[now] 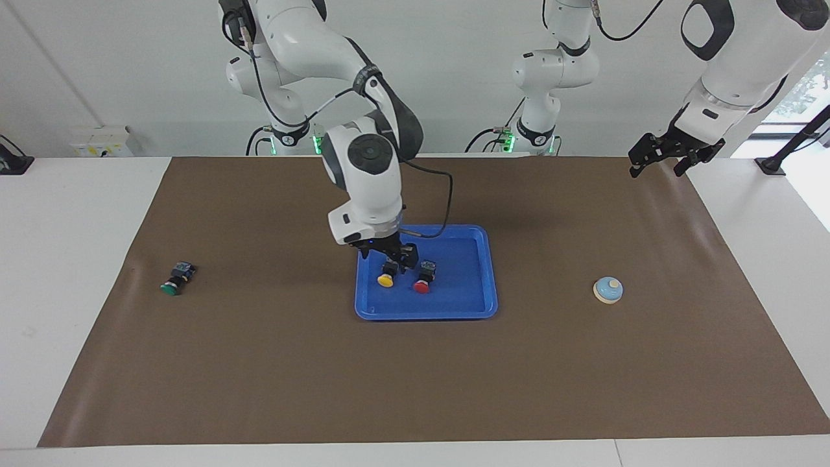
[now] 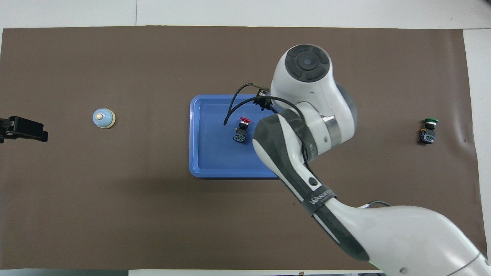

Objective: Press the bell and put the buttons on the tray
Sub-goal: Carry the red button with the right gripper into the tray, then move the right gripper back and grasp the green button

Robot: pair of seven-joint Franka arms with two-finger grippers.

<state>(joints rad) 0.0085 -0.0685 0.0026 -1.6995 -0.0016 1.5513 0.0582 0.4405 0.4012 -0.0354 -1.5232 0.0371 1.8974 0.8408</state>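
Note:
The blue tray lies mid-table and also shows in the overhead view. On it lie the yellow button and the red button, which also shows from overhead. My right gripper is low over the tray, open, with the yellow button's black body below its fingers. In the overhead view the right arm hides that button. The green button lies on the mat toward the right arm's end. The bell stands toward the left arm's end. My left gripper waits, open, raised over the mat's edge.
A brown mat covers the table. The right arm reaches across the tray's side toward the right arm's end. A cable loops from the right wrist over the tray's edge nearest the robots.

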